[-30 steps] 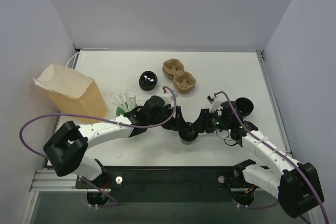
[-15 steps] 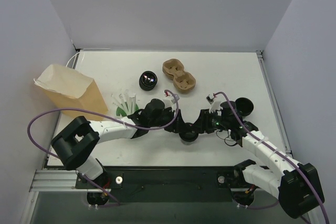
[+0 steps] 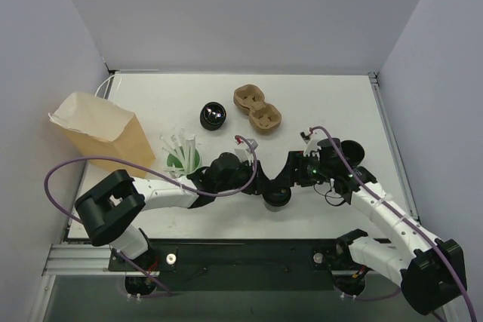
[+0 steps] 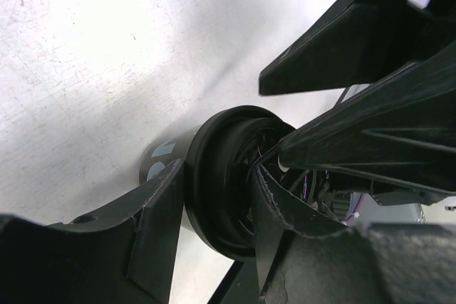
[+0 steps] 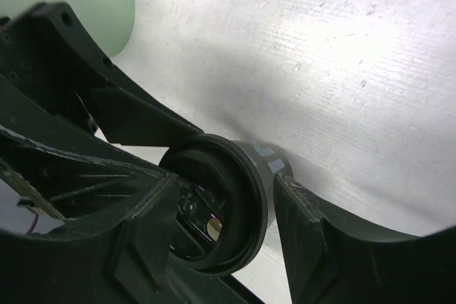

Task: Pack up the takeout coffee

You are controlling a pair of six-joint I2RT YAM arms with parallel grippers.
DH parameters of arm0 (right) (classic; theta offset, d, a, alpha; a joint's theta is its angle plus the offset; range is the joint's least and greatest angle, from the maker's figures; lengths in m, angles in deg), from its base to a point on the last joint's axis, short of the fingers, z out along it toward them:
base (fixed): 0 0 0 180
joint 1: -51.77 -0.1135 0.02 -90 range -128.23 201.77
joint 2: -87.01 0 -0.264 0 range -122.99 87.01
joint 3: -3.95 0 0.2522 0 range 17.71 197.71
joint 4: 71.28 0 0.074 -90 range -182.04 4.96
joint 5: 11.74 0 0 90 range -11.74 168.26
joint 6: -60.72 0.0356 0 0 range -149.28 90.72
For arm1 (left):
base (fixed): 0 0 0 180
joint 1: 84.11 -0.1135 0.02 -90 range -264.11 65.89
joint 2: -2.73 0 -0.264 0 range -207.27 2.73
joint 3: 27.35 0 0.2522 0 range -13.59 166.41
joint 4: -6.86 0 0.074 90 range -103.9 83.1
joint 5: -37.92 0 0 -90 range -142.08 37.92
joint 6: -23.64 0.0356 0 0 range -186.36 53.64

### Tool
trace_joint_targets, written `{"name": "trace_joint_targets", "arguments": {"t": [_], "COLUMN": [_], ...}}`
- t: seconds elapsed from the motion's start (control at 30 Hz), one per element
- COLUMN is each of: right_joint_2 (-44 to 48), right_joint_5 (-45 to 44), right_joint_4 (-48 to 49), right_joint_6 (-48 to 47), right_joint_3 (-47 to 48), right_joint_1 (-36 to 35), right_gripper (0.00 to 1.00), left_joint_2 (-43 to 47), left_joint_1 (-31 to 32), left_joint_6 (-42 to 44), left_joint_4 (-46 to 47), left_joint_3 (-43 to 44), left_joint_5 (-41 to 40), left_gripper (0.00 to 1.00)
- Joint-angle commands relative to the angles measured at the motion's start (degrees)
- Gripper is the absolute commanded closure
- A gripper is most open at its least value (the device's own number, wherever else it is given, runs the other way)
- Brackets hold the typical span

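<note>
- Takeout coffee (image 3: 276,198): lower centre of the top view, between both arms.
- Left gripper (image 4: 214,204): fingers closed against its sides, gripping.
- Right gripper (image 5: 221,211): opening, letting go of it; contact partly hidden.

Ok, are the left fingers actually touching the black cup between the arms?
Touching. The left wrist view shows one of the left fingers pressed against the side of the black cup, no gap; the other overlaps its rim.
</note>
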Motion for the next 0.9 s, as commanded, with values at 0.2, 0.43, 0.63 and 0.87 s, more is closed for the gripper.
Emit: {"name": "trace_joint_targets", "arguments": {"t": [0.2,0.43,0.63,0.87], "right_joint_2": [1.09,13.73,23.14,26.59], "right_joint_5": [-12.73,-14.16,-11.52,-7.74], "right_joint_4": [-18.01,-21.2,-16.56,-7.41], "right_joint_6": [7.81,17.74,24.68,30.93], "right_joint_3": [10.4,4.01,-3.56,-11.74], "right_joint_1": [1.43,1.6,1.6,1.51], "right_gripper": [0.44,0.49,0.55,0.59], "left_joint_2": [-0.14,1.45,1.98,1.1], "left_joint_1": [5.03,6.35,7.22,8.1], "left_joint_6": [-0.75,-2.6,-3.22,-3.92], "left_joint_4": [-10.77,-10.69,-10.77,-11.82], "left_joint_3": [-3.44,-5.29,-5.38,-5.29], "left_joint_5": [-12.37,-15.71,-16.68,-18.35], "left_gripper": [0.6,0.61,0.61,0.61]}}
